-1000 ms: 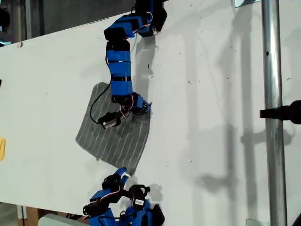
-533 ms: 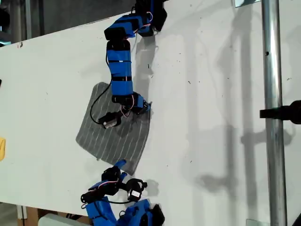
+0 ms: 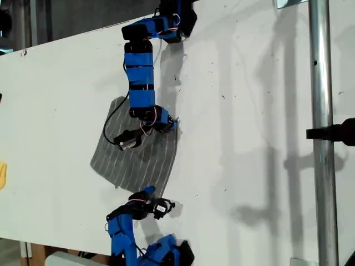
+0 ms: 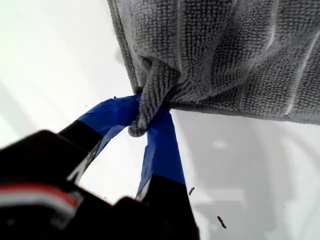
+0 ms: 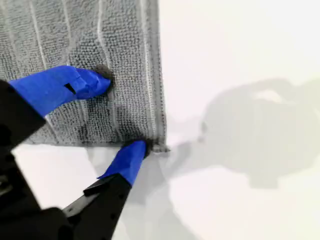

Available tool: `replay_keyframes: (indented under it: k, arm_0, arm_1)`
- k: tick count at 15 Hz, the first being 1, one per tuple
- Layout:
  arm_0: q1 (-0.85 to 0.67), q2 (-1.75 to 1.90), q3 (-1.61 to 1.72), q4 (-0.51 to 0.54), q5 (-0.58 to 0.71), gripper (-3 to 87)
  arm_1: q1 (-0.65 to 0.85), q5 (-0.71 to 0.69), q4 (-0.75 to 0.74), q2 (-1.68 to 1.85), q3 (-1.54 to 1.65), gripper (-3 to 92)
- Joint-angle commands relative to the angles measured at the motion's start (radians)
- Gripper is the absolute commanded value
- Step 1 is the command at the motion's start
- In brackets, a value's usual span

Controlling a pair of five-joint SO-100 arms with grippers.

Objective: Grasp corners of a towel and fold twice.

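Note:
The grey striped towel lies on the white table. In the exterior view, my first gripper comes in from the top and sits at the towel's upper right corner. The first wrist view shows my first gripper shut on that corner, with the towel bunched into a pinched fold. My second gripper reaches in from the exterior view's bottom to the lower right corner. In the second wrist view my second gripper is open. One fingertip rests on the towel and the other is at the corner.
A small yellow object sits at the exterior view's left edge. A metal pole with a black clamp stands at the exterior view's right. The table's far edge runs diagonally along the top of the exterior view.
The second arm has unfolded and brought its gripper up to the towel's lower right corner. The first arm has straightened slightly, still at the upper right corner.

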Motion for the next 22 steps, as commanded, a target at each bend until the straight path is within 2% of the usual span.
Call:
replay_keyframes:
  k: [1,4,6,8,11,13,15,16,20,22]
  arm_0:
    - [0.040,-0.023,-0.048,0.008,-0.044,-2.7]
    - [0.100,0.069,-0.074,0.049,-0.060,-2.9]
    - [0.183,0.147,-0.153,0.155,-0.109,-2.9]
    - [0.328,0.238,-0.258,0.288,-0.210,-2.9]
    - [0.554,0.328,-0.356,0.419,-0.434,-2.9]
    - [0.603,0.351,-0.403,0.503,-0.503,-2.9]
    - [0.508,0.364,-0.356,0.503,-0.436,-2.9]
    - [0.425,0.354,-0.345,0.466,-0.350,-2.9]
    - [0.081,0.112,-0.525,0.391,0.041,-2.9]
    - [-0.023,-0.046,-0.718,0.400,0.166,-2.9]
  arm_1:
    - [-0.008,0.008,-0.011,0.098,-0.003,-0.3]
    - [-0.008,0.008,-0.014,0.097,-0.002,-0.3]
    - [-0.041,0.014,-0.014,0.107,-0.002,-0.3]
    - [-0.129,0.060,-0.008,0.130,-0.025,-0.3]
    - [-0.278,0.158,-0.023,0.123,-0.132,-0.3]
    - [-0.296,0.196,0.014,0.175,-0.160,-0.3]
    - [-0.221,0.238,0.018,0.319,0.043,-0.3]
    - [-0.161,0.233,0.006,0.393,0.161,-0.3]
    - [0.086,0.091,0.029,0.545,0.345,-0.3]
    - [0.190,-0.003,0.025,0.566,0.365,-0.3]
